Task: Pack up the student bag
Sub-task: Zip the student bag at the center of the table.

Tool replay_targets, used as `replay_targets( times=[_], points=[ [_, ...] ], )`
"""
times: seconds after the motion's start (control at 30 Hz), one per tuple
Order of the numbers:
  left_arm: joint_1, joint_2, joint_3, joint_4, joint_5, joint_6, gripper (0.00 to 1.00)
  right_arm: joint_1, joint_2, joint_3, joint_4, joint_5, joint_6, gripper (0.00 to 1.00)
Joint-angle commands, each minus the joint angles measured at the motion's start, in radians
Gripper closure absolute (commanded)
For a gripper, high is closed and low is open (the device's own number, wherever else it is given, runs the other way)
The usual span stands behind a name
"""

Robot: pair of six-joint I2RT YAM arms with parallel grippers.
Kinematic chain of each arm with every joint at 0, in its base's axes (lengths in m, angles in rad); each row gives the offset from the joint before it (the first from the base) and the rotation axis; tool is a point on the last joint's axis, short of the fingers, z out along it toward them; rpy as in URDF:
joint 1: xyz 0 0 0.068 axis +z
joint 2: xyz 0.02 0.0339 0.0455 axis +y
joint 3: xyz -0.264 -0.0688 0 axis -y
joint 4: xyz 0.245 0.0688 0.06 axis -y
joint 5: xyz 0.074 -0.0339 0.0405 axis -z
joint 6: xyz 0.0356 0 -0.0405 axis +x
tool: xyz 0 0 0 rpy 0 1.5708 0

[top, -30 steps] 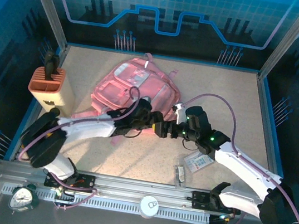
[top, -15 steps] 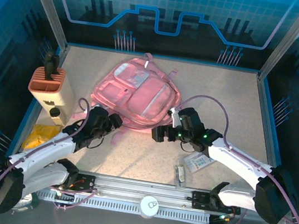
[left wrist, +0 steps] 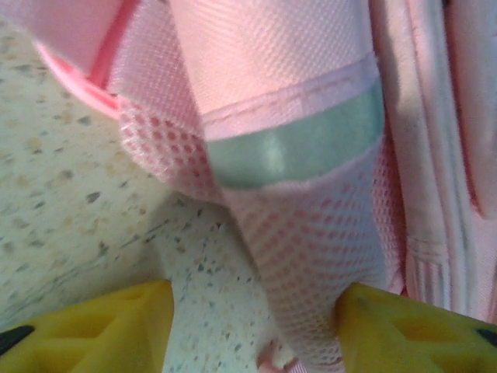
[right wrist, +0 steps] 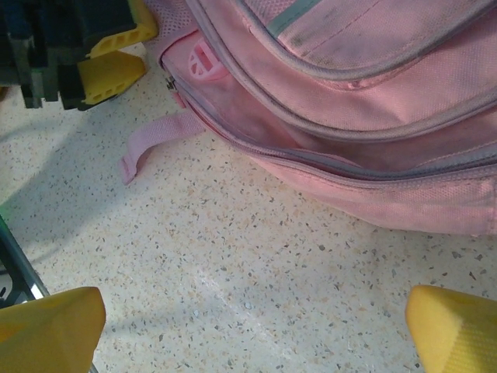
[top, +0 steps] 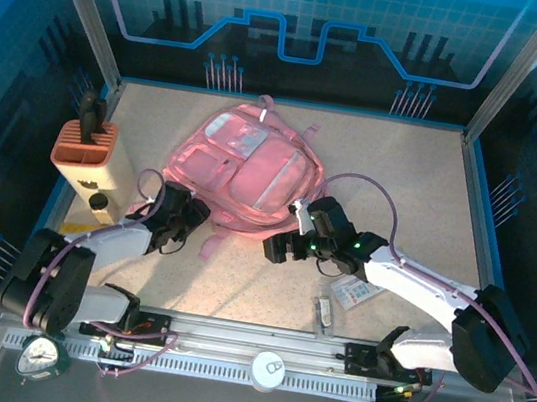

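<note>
Bare table (top: pixel 404 171) lay open from 1 to 3 o'clock of the student bag (top: pixel 254 163). At 9 o'clock an orange-and-cream holder (top: pixel 87 162) narrowed the gap. The left gripper (top: pixel 195 215) crowded the bag's 7 o'clock corner and the right gripper (top: pixel 280 243) its 5 o'clock edge, with bare tabletop between them.

student bag (top: pixel 248 168): pink, mesh weave | tab (left wrist: pixel 295 148): pale green, perhaps grey | table (right wrist: pixel 233 264): speckled beige

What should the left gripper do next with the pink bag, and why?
Probably close the left gripper. A pink mesh piece of the student bag sits between its yellow fingers, with a gap on one side, so it isn't pinched yet. The right gripper is open over the table beside the bag, holding nothing.
</note>
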Motion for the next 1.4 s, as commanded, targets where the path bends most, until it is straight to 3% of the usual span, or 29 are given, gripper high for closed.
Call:
replay_targets(
  times=[0.0,0.3,0.5,0.7,0.9,1.13,1.37],
  points=[
    [0.014,0.066,0.055,0.088,0.056,-0.011,0.51,0.010,0.013,0.025,0.004,0.007,-0.012,0.00],
    [0.002,0.097,0.048,0.214,0.150,-0.029,0.86,0.004,0.026,0.076,-0.110,0.092,-0.067,0.00],
    [-0.099,0.040,0.061,0.204,0.120,-0.073,0.94,-0.002,0.032,0.160,-0.264,0.203,-0.091,0.00],
    [-0.232,0.016,0.096,0.203,0.046,-0.159,0.99,0.021,0.041,0.191,-0.338,0.232,-0.015,0.00],
    [-0.338,0.028,0.118,0.239,-0.008,-0.244,1.00,0.134,0.103,0.196,-0.282,0.292,0.118,0.01],
    [-0.431,-0.006,0.128,0.198,-0.100,-0.279,1.00,0.171,0.190,0.150,-0.087,0.346,0.280,0.15],
    [-0.470,0.006,0.133,0.226,-0.104,-0.301,1.00,0.169,0.265,0.166,0.004,0.443,0.347,0.38]
  ],
)
